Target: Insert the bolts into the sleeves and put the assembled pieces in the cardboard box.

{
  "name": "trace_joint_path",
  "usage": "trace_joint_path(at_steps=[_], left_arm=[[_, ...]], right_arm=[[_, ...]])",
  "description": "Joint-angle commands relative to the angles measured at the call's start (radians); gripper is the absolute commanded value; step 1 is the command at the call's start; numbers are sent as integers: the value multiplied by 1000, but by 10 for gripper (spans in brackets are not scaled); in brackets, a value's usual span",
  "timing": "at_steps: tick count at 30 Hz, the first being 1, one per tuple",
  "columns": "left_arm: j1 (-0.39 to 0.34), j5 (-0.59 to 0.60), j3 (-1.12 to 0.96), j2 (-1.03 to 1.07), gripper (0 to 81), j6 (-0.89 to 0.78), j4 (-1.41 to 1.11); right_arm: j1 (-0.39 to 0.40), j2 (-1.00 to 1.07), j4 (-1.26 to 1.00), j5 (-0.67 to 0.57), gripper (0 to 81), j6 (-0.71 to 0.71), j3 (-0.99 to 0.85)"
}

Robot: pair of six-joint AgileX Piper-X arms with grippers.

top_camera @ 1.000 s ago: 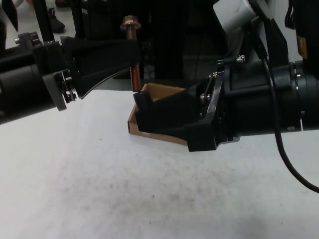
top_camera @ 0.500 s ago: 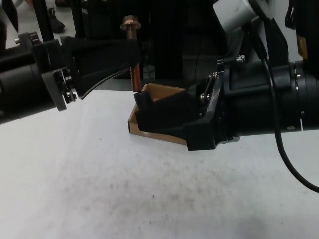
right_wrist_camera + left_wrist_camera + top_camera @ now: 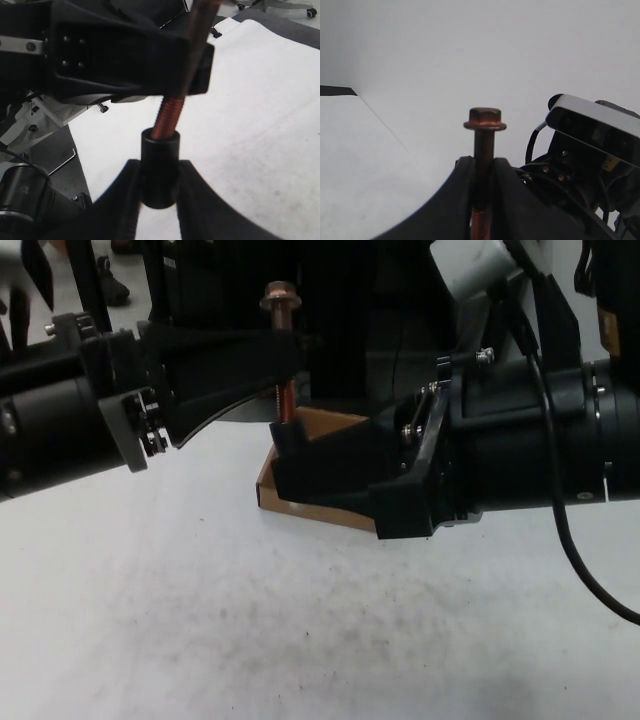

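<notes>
Cloth, white and smudged grey, covers the desk (image 3: 300,640), and dark frames (image 3: 340,320) stand in the room behind it. From high up I see the left pincer (image 3: 272,358) clenched on the bolt (image 3: 281,302), which stands upright by the open box (image 3: 335,424) near the desk's far edge. My right wrist camera shows more: the right pincer (image 3: 159,187) grasps the black sleeve (image 3: 160,165), held above the desk with the bolt's threaded tip at its mouth.
</notes>
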Motion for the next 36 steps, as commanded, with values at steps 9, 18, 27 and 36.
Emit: trace_joint_path(at_steps=[9, 18, 27, 36], left_arm=[[-11, 7, -1, -8, 8, 25, -19], [-11, 7, -1, -8, 8, 47, 1], [-11, 17, -1, -8, 8, 156, 124], [-11, 17, -1, -8, 8, 222, 207]], right_arm=[[4, -11, -24, 83, 2, 31, -4], [4, -11, -6, 143, 2, 38, -4], [4, -11, 9, 126, 2, 6, -4], [2, -11, 22, 126, 2, -16, -4]])
